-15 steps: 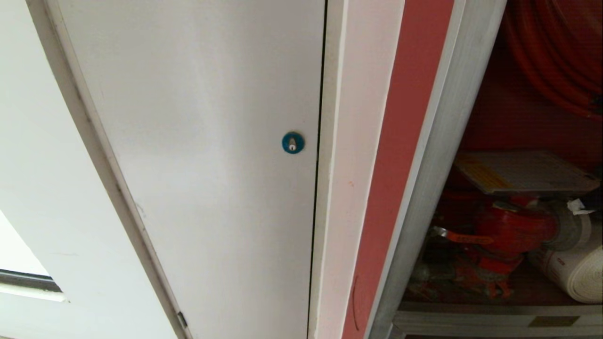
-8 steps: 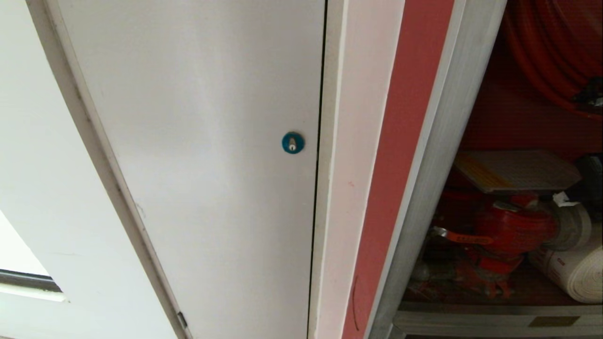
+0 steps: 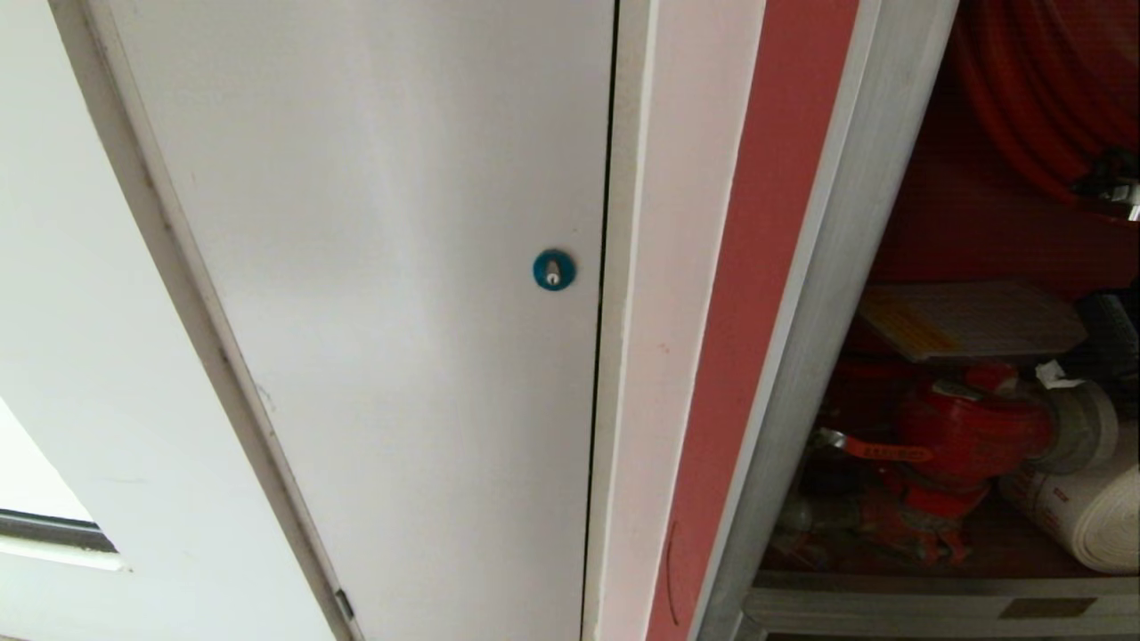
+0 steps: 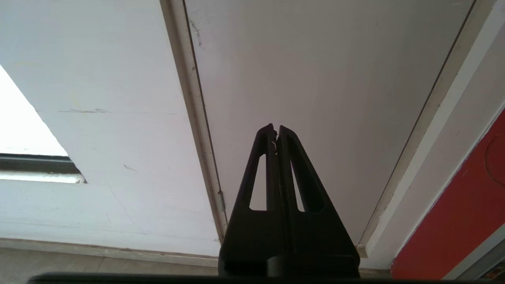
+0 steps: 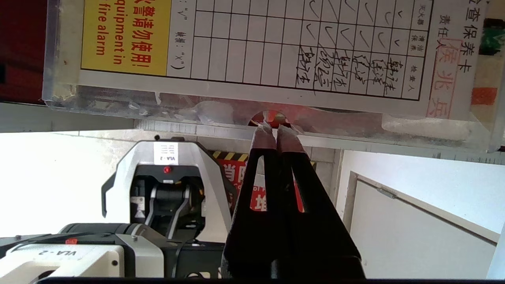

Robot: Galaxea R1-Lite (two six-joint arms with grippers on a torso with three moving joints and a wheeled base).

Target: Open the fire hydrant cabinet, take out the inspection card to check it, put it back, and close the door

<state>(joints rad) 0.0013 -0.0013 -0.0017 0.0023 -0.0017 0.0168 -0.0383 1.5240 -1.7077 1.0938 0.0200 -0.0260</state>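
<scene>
The fire hydrant cabinet (image 3: 819,294) stands open at the right of the head view, showing its red hose reel (image 3: 1042,89), red valve (image 3: 971,436) and white rolled hose (image 3: 1082,516). The inspection card (image 3: 971,320) lies nearly flat above the valve, its yellow band towards the frame. In the right wrist view my right gripper (image 5: 274,127) is shut on the clear laminate edge of the inspection card (image 5: 252,43), beside its round hole. My left gripper (image 4: 276,127) is shut and empty, parked before the white panel. The door is out of view.
A plain white panel (image 3: 383,267) with a blue round lock (image 3: 553,269) fills the left of the head view, with a red strip (image 3: 757,267) beside the cabinet frame. My right arm (image 3: 1120,338) shows at the right edge. My own base (image 5: 158,189) stands behind the card.
The card's outer end is now hidden by my right gripper. My right arm has come into the head view at the right edge. The left arm has not moved.
</scene>
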